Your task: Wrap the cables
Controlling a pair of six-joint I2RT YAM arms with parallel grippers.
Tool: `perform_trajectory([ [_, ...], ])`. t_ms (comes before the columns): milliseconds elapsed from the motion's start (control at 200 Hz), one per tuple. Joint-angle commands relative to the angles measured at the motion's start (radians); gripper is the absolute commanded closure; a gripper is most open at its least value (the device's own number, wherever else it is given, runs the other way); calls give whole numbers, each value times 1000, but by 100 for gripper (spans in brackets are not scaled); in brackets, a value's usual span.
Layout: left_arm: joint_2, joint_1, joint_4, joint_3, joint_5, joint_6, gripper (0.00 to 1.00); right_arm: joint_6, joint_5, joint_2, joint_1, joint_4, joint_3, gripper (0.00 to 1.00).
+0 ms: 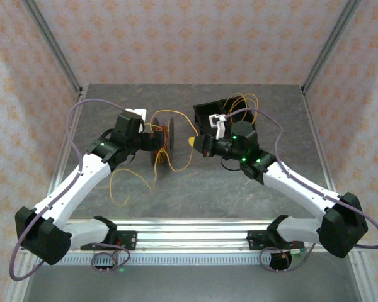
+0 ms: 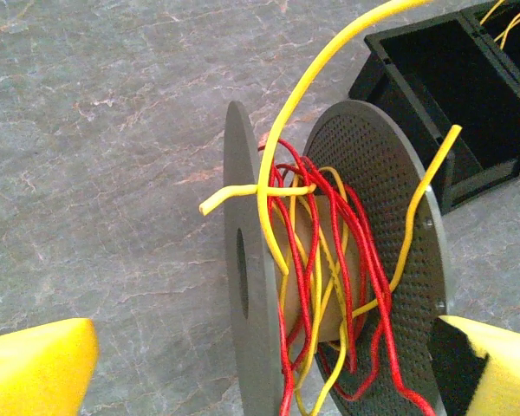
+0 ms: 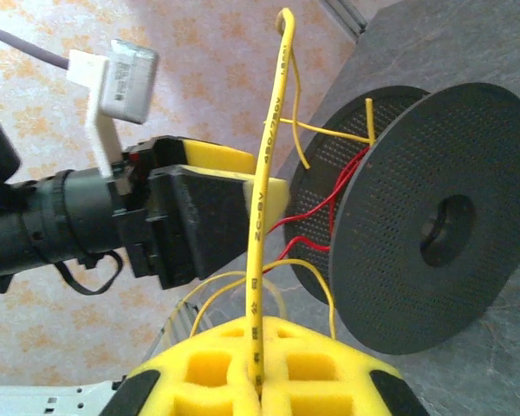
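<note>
A: Where are the cables (image 2: pixel 316 260)?
B: Loosely wound on the spool (image 2: pixel 364 191), which stands upright on the surface (image 2: pixel 87 130). The left pincer (image 2: pixel 269 355) gapes around it.
A: And the right pincer (image 3: pixel 256 386)?
B: Clamped on 1 yellow cable (image 3: pixel 264 173). It looks light, springy and probably slippery, so I'd grip near the spool and keep tension.
</note>
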Motion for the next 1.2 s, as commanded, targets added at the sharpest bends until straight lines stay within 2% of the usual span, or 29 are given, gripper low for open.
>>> perform_trajectory([
  [0,-47,15,-41,5,-25,8,1,-26,22,-50,6,-40,39,100],
  [370,34,31,-83,84,-61,-42,1,-10,31,-75,6,-94,31,100],
  [440,52,31,-91,99,-66,-48,1,0,24,-72,8,-76,27,100],
  [696,98,31,-83,106,-45,-14,12,35,-7,-43,6,-13,30,100],
  [1196,88,37,-44,74,-3,-7,13,127,-133,-28,9,121,17,100],
])
